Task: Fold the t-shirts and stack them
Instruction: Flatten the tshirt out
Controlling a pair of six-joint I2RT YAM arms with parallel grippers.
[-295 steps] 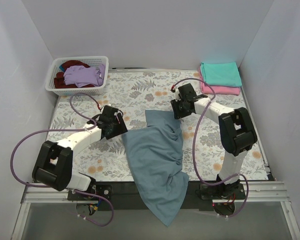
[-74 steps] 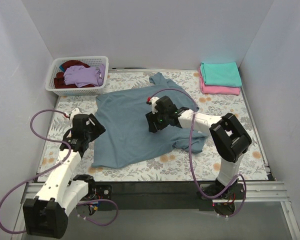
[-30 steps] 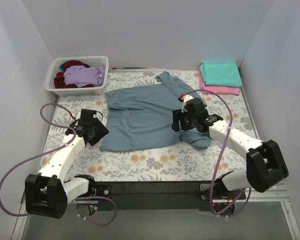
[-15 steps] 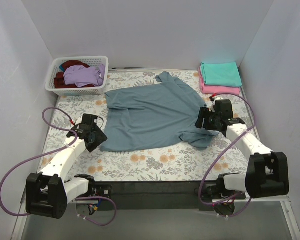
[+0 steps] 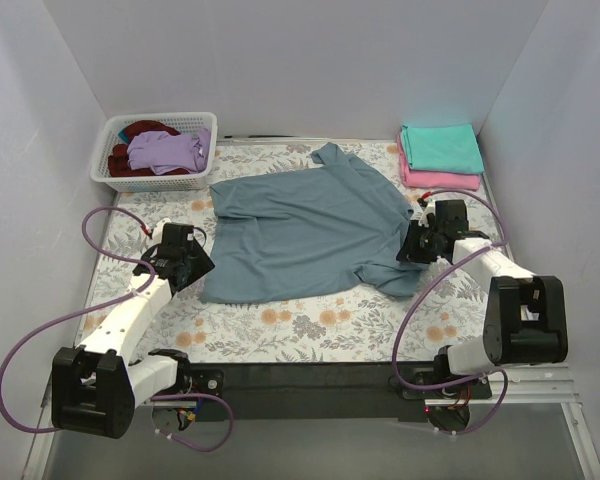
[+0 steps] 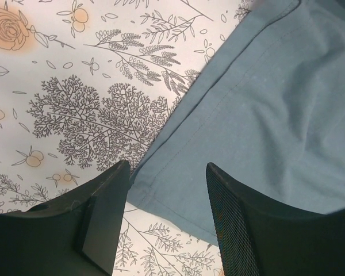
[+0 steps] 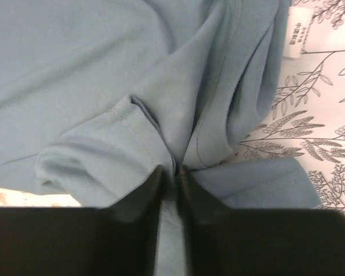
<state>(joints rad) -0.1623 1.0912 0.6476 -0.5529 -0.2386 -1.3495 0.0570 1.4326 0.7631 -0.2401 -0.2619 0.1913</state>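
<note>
The slate blue-grey t-shirt (image 5: 300,235) lies spread on the flowered table (image 5: 280,325), rumpled at its right side. My right gripper (image 5: 412,250) is shut on a pinched fold of it (image 7: 178,138) at that right edge. My left gripper (image 5: 195,268) is open and empty, its fingers astride the shirt's near-left hem corner (image 6: 161,184) without holding it. A teal shirt (image 5: 441,147) lies folded on a pink one (image 5: 443,181) at the back right. A lilac shirt (image 5: 168,150) and a dark red one (image 5: 130,168) sit in the basket.
The white lattice basket (image 5: 110,178) stands at the back left corner. White walls close in the table on three sides. A white care label (image 7: 295,35) shows on the blue-grey shirt near my right gripper. Purple cables loop beside both arms.
Since 9.8 s ago the blue-grey shirt went from hanging over the front edge to lying spread flat. In the last second my right gripper moved right to the shirt's edge; my left shifted slightly.
</note>
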